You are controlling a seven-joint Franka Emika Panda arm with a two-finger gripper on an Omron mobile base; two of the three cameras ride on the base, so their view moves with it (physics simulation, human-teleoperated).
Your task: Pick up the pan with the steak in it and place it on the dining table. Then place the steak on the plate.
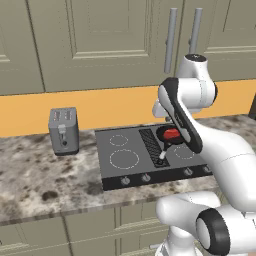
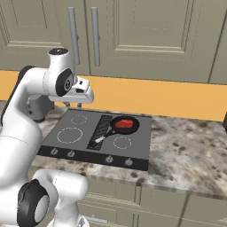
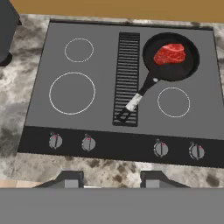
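The black pan (image 3: 186, 70) sits on the back right burner of the cooktop, with the red steak (image 3: 169, 54) lying in it. Its handle (image 3: 139, 99) points toward the front left, across the centre grille. The same pan (image 2: 135, 128) and steak (image 2: 125, 123) appear in the right base view, and in the left base view my forearm partly covers the pan (image 1: 164, 133). My gripper (image 3: 111, 180) hangs high above the stove's front edge, open, with nothing between its fingers. It is well apart from the pan. The dining table and the plate are out of view.
The dark cooktop (image 1: 125, 160) has several knobs along its front and is set in a speckled marble counter (image 1: 40, 175). A grey toaster (image 1: 63, 130) stands to its left. Beige wall cabinets with long handles (image 2: 73, 31) hang above an orange backsplash.
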